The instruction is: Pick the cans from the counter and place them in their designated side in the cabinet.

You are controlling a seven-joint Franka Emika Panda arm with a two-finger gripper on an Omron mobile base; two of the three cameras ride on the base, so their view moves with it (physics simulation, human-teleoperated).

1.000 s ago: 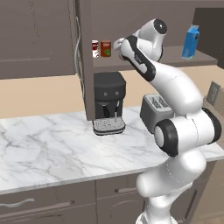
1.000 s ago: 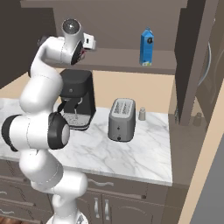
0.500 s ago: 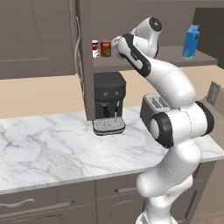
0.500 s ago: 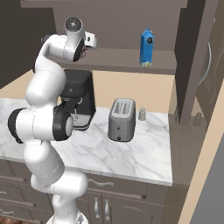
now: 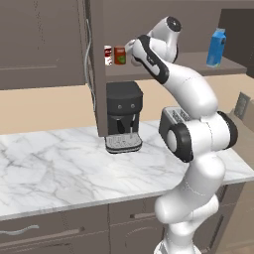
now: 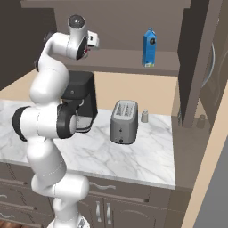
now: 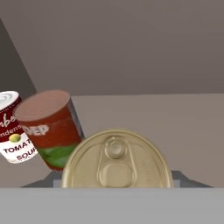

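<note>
While the marble desk (image 5: 59, 168) in the foreground is carrying just a coffee machine (image 5: 124, 116), a toaster and a small grey shaker, the white arm is reaching up over them to the cabinet (image 5: 49, 44) shelf (image 7: 175, 127). Over the past second the tool (image 5: 131, 51) has been edging left along that shelf toward the cans already there, which suggests the second can is arriving at its side. Seen from the hand, a gold-lidded can (image 7: 116, 164) is sitting right between the finger tips. Its body is cut off below, so its colours cannot be read. The jaws are clamping it. Just beyond it, the red-brown can (image 7: 52, 131) with the green patch is standing on the shelf, with the slimmer white soup can (image 7: 11, 127) next to it, partly cropped at the edge.
</note>
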